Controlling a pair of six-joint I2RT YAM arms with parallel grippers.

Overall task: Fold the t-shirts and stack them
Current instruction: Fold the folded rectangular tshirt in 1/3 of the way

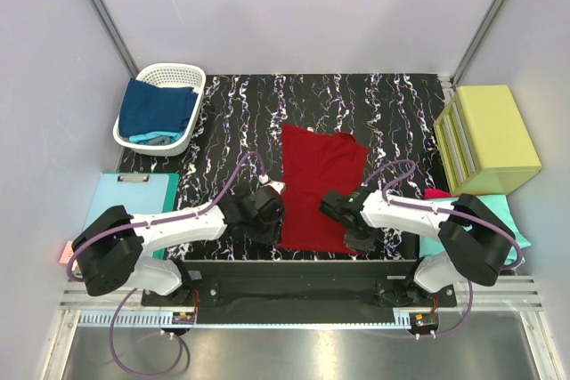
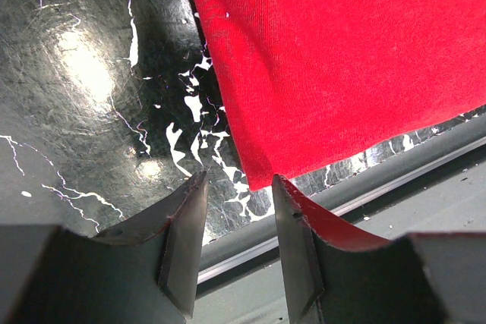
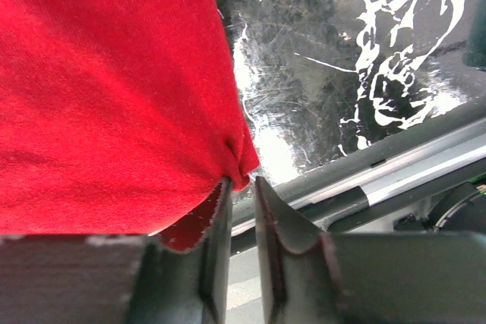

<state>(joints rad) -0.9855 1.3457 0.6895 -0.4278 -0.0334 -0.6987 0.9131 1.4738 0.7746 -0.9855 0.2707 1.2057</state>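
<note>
Black, white-veined marbled worktop [image 1: 240, 104] carries a dark red, soft cotton t-shirt [image 1: 321, 189] at its centre, lying flat. Its near hem reaches the worktop's 6 o'clock edge. Its long axis runs almost straight from 12 to 6 o'clock; which end is the collar I cannot tell. The left end effector [image 2: 239, 180] stands open, with the hem's 7 o'clock corner just at the mouth of its jaws and not yet clamped. The right end effector [image 3: 241, 181] has its jaws only narrowly apart. The 5 o'clock corner bunches against one fingertip, and no cloth shows in the slit. The likely trouble is uneven purchase. If one side bites and the other closes on air, lifting would skew the fold or drag the shirt off the near edge. A thin pinch could also slip free mid-lift. At 10 o'clock a white plastic basket [image 1: 169, 68] holds a navy blue shirt [image 1: 156, 109]. At 3 o'clock sits a yellow-green box [image 1: 490, 135], and at 8 o'clock a pale-blue clipboard [image 1: 125, 198].
</note>
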